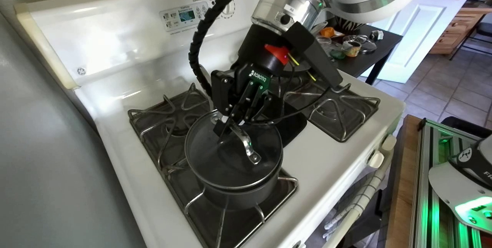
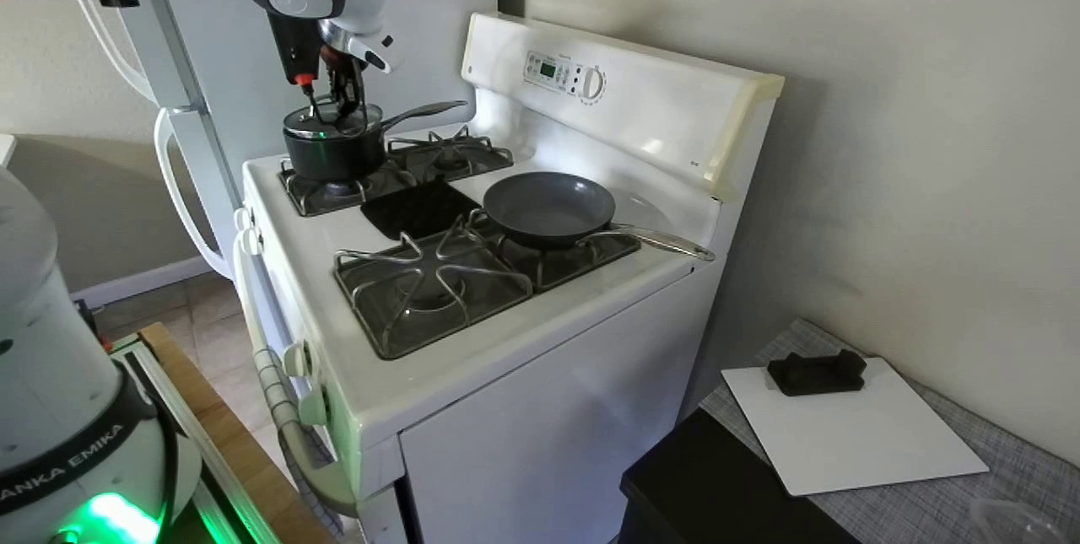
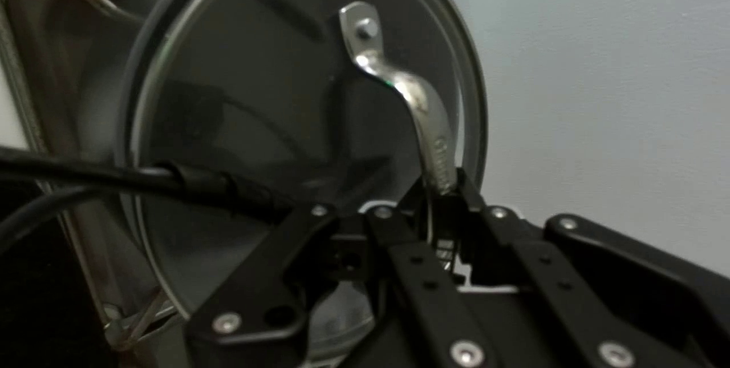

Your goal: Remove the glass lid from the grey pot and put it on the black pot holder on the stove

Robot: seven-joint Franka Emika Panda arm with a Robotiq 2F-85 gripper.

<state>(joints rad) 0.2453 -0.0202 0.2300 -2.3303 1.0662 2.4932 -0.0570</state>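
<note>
The glass lid (image 1: 230, 167) with its metal rim and silvery arched handle sits over the grey pot (image 1: 244, 198) on a front grate. The lid also shows in the wrist view (image 3: 256, 105). The pot's long handle points back in an exterior view (image 2: 426, 111). My gripper (image 1: 229, 125) points down over the lid, its fingers closed on both sides of the lid handle near one end; the wrist view shows the fingertips against it (image 3: 438, 185). I cannot tell whether the lid is lifted slightly. The black pot holder (image 2: 419, 208) lies flat mid-stove, partly hidden by the gripper in an exterior view (image 1: 294, 125).
The white stove (image 2: 523, 409) has several grates. An open grey frying pan (image 2: 548, 202) sits on a rear grate, its handle over the side edge. The rear control panel (image 1: 186, 16) stands behind. A fridge wall (image 1: 50, 144) stands close beside the pot.
</note>
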